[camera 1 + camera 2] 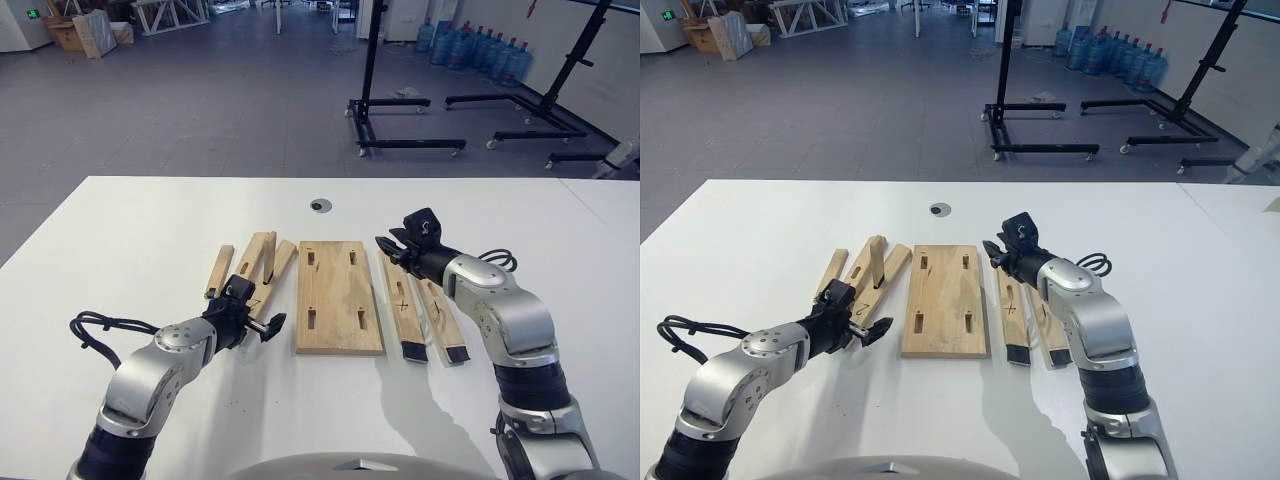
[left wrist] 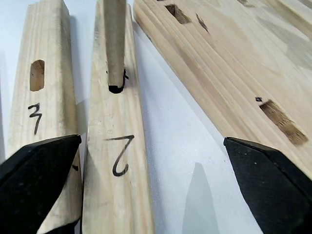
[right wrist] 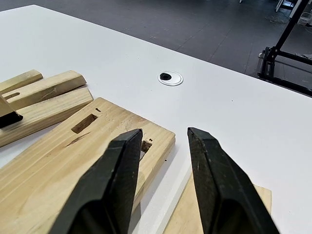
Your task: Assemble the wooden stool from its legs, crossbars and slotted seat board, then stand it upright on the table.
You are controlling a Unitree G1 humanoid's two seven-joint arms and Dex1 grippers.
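Hiding pt of leg 3 [image 2: 48, 58]: left pincer [image 2: 151, 140].

A white bench [image 1: 120, 230] with a round cable grommet [image 1: 320, 205] stands on a grey floor [image 1: 200, 100]. Behind it are black wheeled stands [image 1: 410, 145], blue water jugs [image 1: 485, 50] and cardboard boxes [image 1: 90, 30].

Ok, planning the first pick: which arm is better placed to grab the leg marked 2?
Probably left: the left gripper is open at the near end of leg 2; the right gripper hovers to the right of the seat board.
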